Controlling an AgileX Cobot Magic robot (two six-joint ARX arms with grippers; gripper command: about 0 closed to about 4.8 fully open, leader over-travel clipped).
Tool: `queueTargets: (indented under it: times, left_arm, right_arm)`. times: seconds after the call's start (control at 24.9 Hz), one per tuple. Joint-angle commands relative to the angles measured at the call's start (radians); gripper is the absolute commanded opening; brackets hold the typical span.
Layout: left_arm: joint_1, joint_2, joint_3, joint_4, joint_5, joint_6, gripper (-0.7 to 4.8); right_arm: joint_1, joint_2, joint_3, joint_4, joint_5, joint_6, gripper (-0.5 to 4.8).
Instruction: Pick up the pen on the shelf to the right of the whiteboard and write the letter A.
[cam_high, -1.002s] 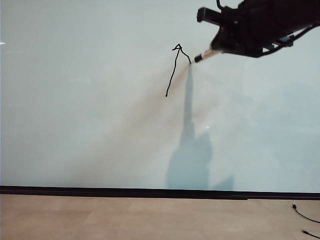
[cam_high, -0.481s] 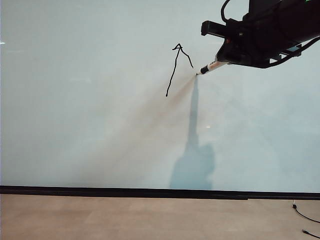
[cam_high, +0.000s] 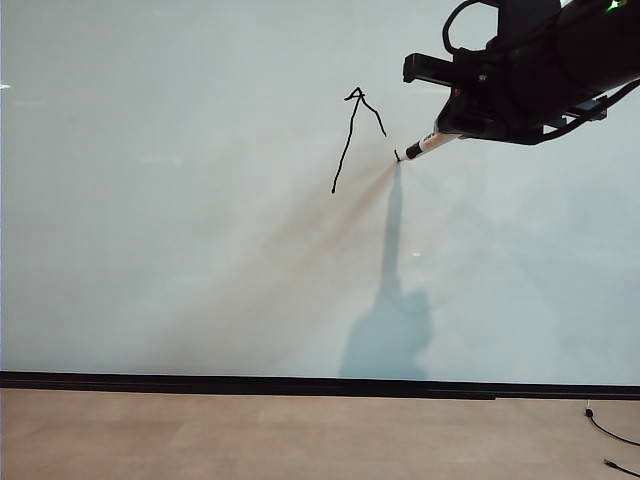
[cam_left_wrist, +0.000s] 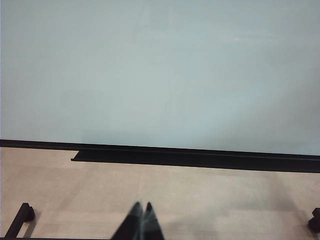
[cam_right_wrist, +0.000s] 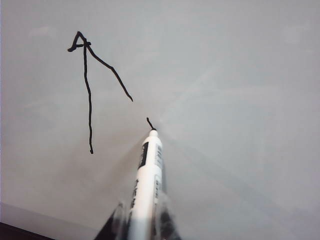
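two strokes of the letter a (cam_high: 355, 135) show in the exterior view, high on the whiteboard (cam_high: 180, 220): a long left leg and a short right leg that stops early. my right gripper (cam_high: 445, 128), upper right, pinches the pen (cam_high: 425, 146). a second ago the tip sat at the end of the short leg; now it is lower and further right, making a separate small mark, so the right leg has a gap.

left wrist view: my left gripper (cam_left_wrist: 142, 220) hangs low, fingers pressed together, holding nothing.

right wrist view: the pen tip touches the board at that small tick, apart from the leg. no crossbar yet.
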Motion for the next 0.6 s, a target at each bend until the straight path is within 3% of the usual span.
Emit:
queueTargets:
  times: [0.04, 0.6]
  left_arm:
    - [0.000, 0.000, 0.002, 0.008, 0.001, 0.004, -0.05]
    - [0.000, 0.000, 0.002, 0.008, 0.001, 0.004, -0.05]
  right_arm:
    - [-0.001, -0.002, 0.005, -0.004, 0.024, 0.005, -0.09]
    - [0.000, -0.002, 0.004, -0.070, 0.068, 0.005, -0.09]
